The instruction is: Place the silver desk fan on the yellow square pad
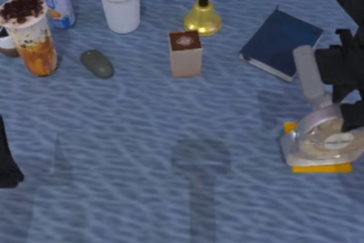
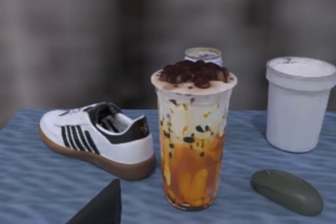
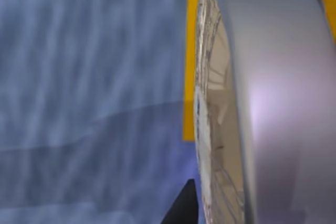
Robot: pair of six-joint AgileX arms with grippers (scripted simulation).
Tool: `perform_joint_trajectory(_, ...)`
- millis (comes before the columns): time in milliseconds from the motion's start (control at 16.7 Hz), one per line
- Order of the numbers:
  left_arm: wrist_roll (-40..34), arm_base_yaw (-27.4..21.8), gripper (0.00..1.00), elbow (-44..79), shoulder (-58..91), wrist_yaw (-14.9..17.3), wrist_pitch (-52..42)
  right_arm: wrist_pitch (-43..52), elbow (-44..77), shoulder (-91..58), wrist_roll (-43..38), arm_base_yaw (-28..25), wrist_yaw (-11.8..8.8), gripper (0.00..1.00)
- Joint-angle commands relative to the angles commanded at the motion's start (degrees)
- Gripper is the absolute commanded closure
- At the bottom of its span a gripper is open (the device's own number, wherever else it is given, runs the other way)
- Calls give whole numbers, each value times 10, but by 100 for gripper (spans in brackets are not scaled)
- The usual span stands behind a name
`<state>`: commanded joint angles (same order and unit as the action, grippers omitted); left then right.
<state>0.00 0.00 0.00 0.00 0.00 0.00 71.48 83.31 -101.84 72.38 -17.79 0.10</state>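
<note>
Silver desk fan (image 3: 273, 98) filled the right wrist view, sitting over the yellow square pad (image 1: 318, 168) directly beneath the right gripper (image 1: 350, 106), whose finger state could not be told.

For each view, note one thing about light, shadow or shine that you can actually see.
Top view: soft grey shadows of the arms lie on the blue table, one below the tan box. Left wrist view: the backdrop behind the drink cup is a blurry grey. Right wrist view: the silver desk fan shows a pale glossy highlight, and a darker shadow band crosses the cloth beside the yellow square pad.
</note>
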Motion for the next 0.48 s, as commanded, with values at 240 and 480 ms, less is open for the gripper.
perform_joint_trajectory(240, 0, 0, 0, 0, 0, 0, 0, 0, 0, 0, 0, 0, 0, 0)
perform_joint_trajectory(480, 0, 0, 0, 0, 0, 0, 0, 0, 0, 0, 0, 0, 0, 0)
